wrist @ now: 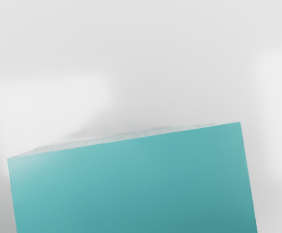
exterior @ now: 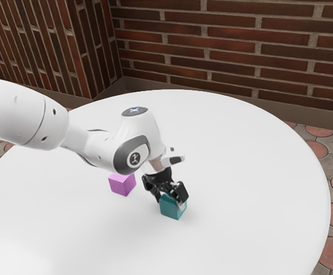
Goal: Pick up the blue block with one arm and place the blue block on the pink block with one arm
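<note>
While the claw (exterior: 169,193) sits low over the blue block (exterior: 173,209), I cannot tell its grip.

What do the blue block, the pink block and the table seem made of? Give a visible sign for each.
Blue block: likely matte plastic or painted wood; flat teal faces, no glare.
Pink block: likewise; uniform matte colour.
Table: smooth white, perhaps laminate; no grain.

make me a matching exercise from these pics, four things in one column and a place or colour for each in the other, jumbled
Column one: 1 blue block; 2 pink block; 3 claw; 4 table.
Column two: a white and round; b right under the claw; c by the arm, nothing on top; d down at the blue block's top.
Pairs: 1-b, 2-c, 3-d, 4-a.
</note>
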Controlling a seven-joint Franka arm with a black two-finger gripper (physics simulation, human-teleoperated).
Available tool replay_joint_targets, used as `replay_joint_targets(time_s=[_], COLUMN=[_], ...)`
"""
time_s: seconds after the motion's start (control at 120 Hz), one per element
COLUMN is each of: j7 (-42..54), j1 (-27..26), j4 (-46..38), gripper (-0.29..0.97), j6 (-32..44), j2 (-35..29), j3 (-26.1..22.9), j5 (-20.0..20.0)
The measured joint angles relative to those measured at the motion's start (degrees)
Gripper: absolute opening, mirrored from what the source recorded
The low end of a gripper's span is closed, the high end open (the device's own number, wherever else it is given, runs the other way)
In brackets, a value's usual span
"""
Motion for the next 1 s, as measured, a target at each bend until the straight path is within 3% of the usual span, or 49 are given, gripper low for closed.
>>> replay_joint_targets(time_s=[0.217, 0.783, 1.0], j7=[-0.14, -0.74, -1.21], j1=[-0.01, 0.00, -0.07], j4=[0.79, 1.23, 1.03], gripper=[0.65, 0.40, 0.37], j6=[0.00, -0.47, -1.47], j2=[1.13, 0.37, -2.57], j3=[0.01, 0.01, 0.02], j5=[0.01, 0.38, 0.55])
